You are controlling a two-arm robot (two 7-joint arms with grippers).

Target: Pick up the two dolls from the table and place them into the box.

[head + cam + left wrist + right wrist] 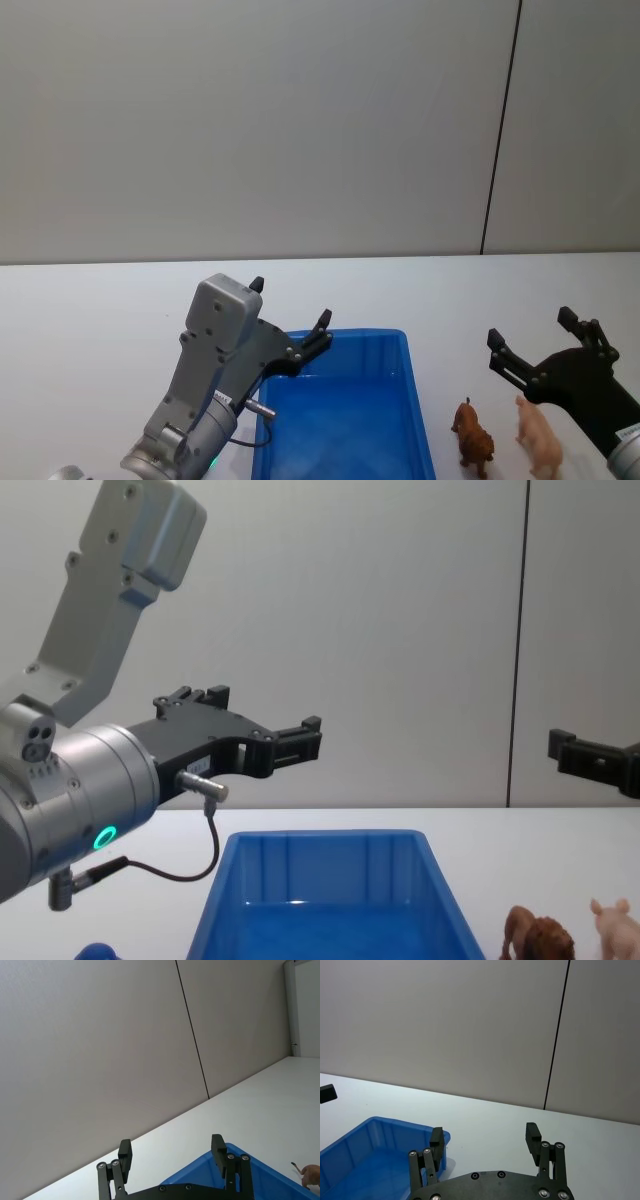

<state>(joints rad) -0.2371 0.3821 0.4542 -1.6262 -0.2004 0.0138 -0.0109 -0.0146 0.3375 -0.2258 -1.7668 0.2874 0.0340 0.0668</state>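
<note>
The blue box [405,345] sits on the white table [90,310] right in front of me and holds nothing. Two dolls stand on the table just right of it: a brown lion [474,437] and, further right, a pale pink pig [538,437]. My left gripper [290,301] hovers open over the box's far left corner. My right gripper [530,326] hangs open in the air beyond the dolls, touching neither. From the chest the lion [535,940] and pig [615,925] show low at the right, beside the box [320,850]. The lion's rear [311,1174] peeks past the box [240,1160].
A grey panelled wall [300,120] rises behind the table's far edge. Bare tabletop stretches left of the box and beyond it. A cable loops from the left wrist [200,865] near the box's left rim. A small blue object [95,950] pokes up at the chest view's bottom left.
</note>
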